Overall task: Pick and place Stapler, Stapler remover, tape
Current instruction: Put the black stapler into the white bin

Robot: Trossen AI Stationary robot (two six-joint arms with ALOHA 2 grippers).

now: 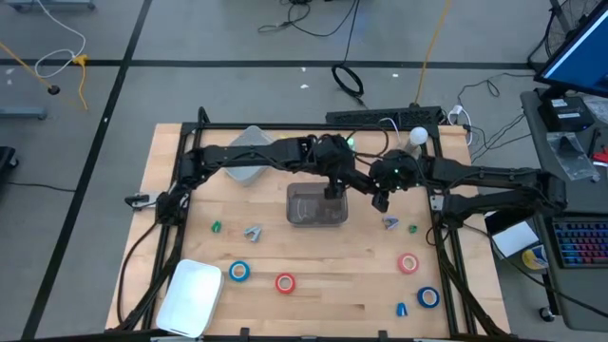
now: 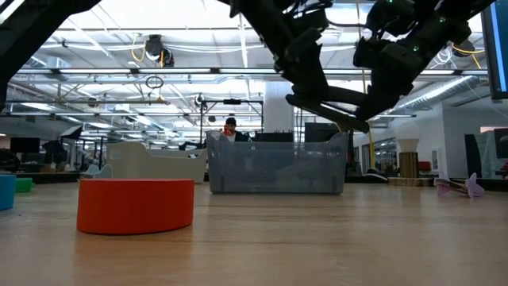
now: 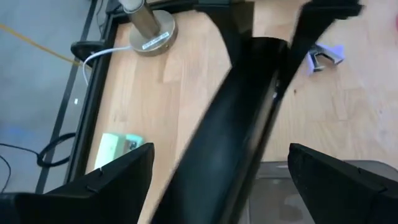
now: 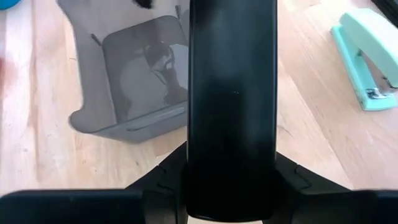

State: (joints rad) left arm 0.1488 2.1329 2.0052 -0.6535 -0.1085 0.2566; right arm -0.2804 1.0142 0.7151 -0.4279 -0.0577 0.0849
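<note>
A long black stapler (image 4: 231, 93) hangs in the air at the right rim of the grey see-through bin (image 1: 318, 205), with my right gripper (image 1: 382, 198) shut on it. My left gripper (image 1: 334, 188) is open; its fingers (image 3: 118, 180) stand on either side of the stapler (image 3: 249, 106) without touching it. A mint stapler (image 4: 367, 56) lies on the table toward the far edge. Two pale purple stapler removers (image 1: 252, 231) (image 1: 390, 223) lie on either side of the bin. Blue tape (image 1: 238, 272) (image 1: 428, 296) and red tape (image 1: 285, 282) (image 1: 408, 263) lie flat near the front. My right gripper pinches the black stapler's end nearest the wrist (image 4: 202, 171) between its two fingers, one on each long side. The fingers slant down from the table's right side and lie along the stapler. The stapler sticks out past the fingertips, tilted and lifted clear of table and bin.
A white bin (image 1: 190, 296) stands at the near left corner and a pale one (image 1: 249, 152) at the far left. Small green (image 1: 216, 226) (image 1: 412, 228) and blue (image 1: 402, 309) pieces lie on the table. A metal post (image 3: 147, 25) stands at the far right.
</note>
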